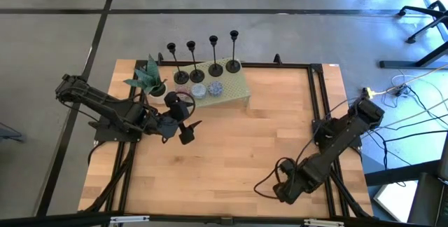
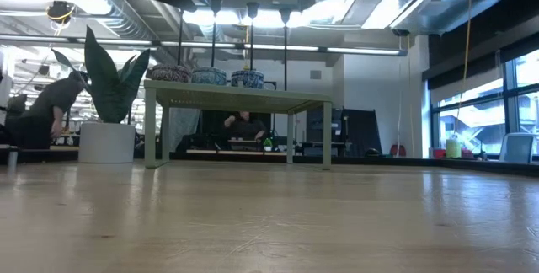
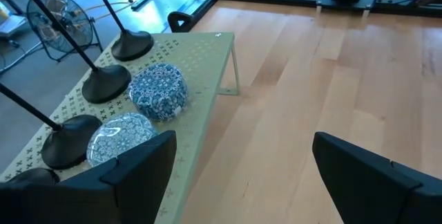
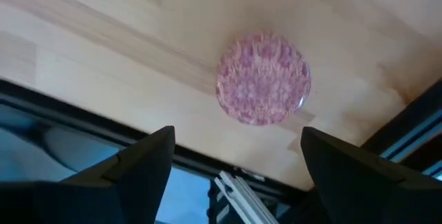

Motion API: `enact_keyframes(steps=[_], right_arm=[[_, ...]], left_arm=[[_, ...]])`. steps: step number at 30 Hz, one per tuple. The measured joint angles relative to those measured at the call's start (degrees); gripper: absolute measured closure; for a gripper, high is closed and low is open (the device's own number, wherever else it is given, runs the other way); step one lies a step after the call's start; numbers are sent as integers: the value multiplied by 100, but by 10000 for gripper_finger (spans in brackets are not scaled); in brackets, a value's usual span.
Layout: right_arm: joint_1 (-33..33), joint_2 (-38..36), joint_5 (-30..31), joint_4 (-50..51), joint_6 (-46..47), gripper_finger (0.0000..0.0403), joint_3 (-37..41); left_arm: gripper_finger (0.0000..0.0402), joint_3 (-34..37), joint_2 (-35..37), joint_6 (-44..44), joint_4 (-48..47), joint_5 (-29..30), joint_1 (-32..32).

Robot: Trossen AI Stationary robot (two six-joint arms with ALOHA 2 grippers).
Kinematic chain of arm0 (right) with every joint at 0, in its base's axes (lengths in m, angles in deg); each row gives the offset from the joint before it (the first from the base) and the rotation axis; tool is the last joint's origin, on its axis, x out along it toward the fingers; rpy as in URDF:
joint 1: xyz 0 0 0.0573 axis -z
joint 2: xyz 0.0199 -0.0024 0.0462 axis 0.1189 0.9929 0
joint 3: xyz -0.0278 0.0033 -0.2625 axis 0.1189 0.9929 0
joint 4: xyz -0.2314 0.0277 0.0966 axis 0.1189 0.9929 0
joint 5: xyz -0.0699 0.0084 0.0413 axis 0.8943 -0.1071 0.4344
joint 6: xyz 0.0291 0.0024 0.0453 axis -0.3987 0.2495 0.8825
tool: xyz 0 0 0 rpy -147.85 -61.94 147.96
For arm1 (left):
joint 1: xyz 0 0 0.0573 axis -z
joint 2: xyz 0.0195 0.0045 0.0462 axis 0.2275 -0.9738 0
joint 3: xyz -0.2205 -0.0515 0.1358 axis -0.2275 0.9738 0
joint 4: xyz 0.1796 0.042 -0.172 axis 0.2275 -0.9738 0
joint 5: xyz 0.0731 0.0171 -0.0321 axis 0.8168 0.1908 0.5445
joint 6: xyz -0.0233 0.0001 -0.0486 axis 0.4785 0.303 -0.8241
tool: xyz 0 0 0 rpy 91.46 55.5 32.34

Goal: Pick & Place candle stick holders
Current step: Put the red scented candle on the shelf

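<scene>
four candle stick holders (image 1: 203, 62) stand in a row on the green perforated stand (image 1: 238, 87) at the bench's (image 1: 231, 157) far edge, stems upright, long axes vertical, bases flat for stability. left end effector (image 1: 187, 130) hovers just before the stand, fingers apart, empty. right end effector (image 1: 283, 185) moves near corner, fingers apart, empty.

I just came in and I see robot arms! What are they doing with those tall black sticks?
Nothing is being held yet. The four candle stick holders stand in a row on a little green perforated stand, behind some patterned round pieces. The left gripper hangs near the stand with its fingers open and empty. The right gripper moves at the table's near right corner, open above a pink disc.
</scene>
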State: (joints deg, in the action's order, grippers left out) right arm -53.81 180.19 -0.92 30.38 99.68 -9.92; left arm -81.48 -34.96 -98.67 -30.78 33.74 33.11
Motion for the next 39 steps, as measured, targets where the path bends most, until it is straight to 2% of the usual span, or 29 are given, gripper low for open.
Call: enact_keyframes(steps=[9,15,20,27,34,39], right_arm=[[-114,155,22,-45,7,86,319],[-68,-1,-293,-822,-28,86,966],[-63,-3,-320,-1516,138,86,1258],[-59,-3,1,-1357,238,86,1279],[42,-3,65,-1332,151,86,1279],[120,-3,488,-1318,-50,86,1279]], left_arm=[[64,0,0,43,2,2,0],[64,0,0,45,2,0,0],[64,0,0,46,1,-4,0],[64,0,0,45,6,-7,0],[64,1,0,6,7,-11,0],[64,0,0,3,9,-22,0]])
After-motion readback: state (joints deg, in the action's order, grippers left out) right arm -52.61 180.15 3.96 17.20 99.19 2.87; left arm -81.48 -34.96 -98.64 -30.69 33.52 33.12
